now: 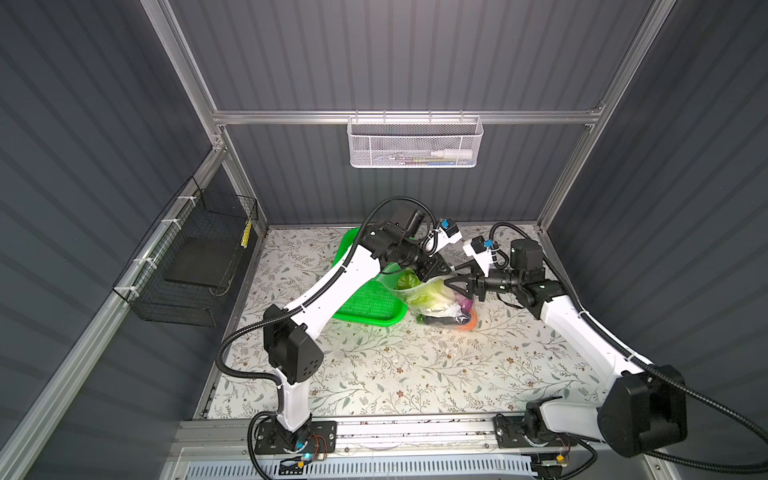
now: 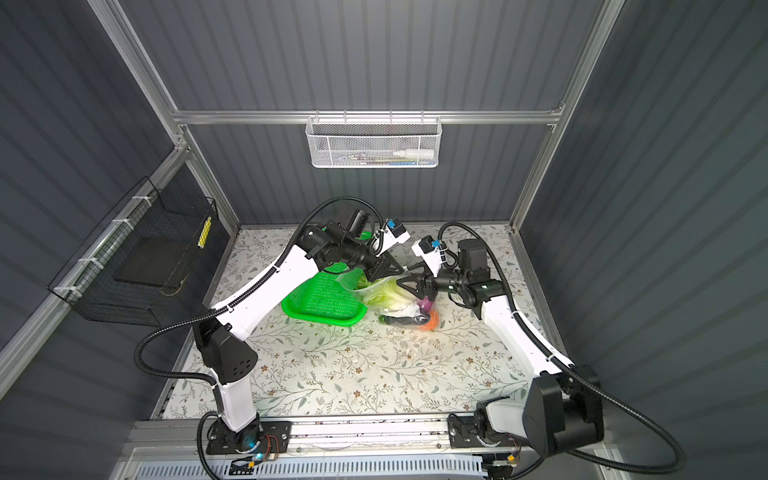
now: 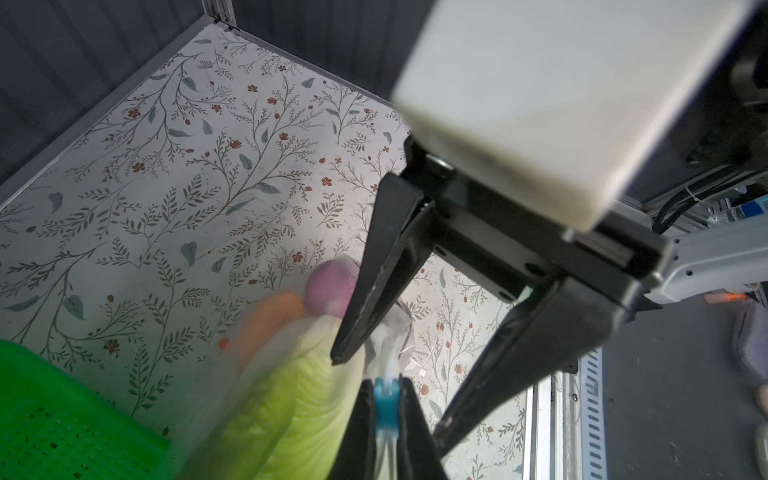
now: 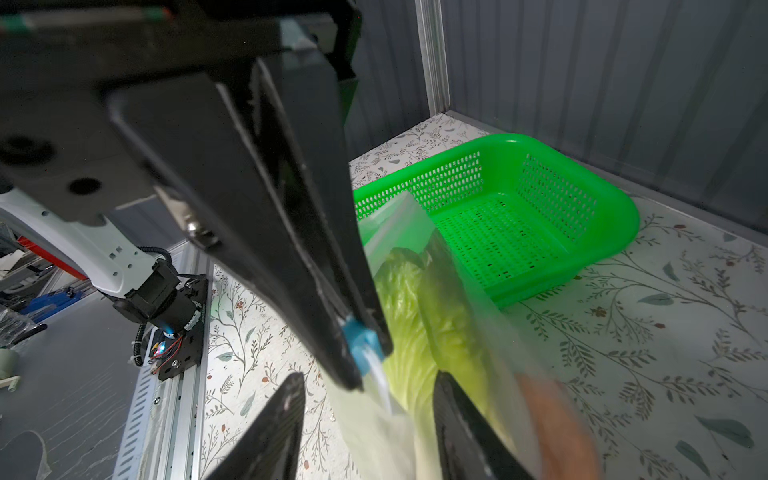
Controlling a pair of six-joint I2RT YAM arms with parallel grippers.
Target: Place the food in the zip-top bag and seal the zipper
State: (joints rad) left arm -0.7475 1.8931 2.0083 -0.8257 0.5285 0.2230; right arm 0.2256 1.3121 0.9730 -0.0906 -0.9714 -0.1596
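The left gripper (image 3: 384,386) is clamping its fingers tight on the light-blue slider (image 4: 360,341) of the zipper (image 4: 382,390), holding the mouth edge of the zip-top bag (image 1: 430,297) up off the table (image 1: 415,374). The right gripper (image 1: 451,277) is hovering at that same edge, facing the left one tip to tip. Its jaws are standing well apart, one on each side of the bag's top strip; I cannot tell whether either finger is touching the plastic. The bag is hanging from the slider just beside the green basket (image 1: 374,322). Its lower end is resting on the table on the side of the basket nearer the right arm, and one upper corner is overlapping the basket's rim in both top views. The food is sitting inside the bag. The pale-green cabbage (image 4: 409,299) is filling the part nearest the basket. The purple onion (image 3: 328,289) and an orange piece (image 1: 468,323) are lying at the end farthest from it, and the dark eggplant (image 1: 436,321) is lying along the bag's bottom. How far the zipper is closed cannot be told.
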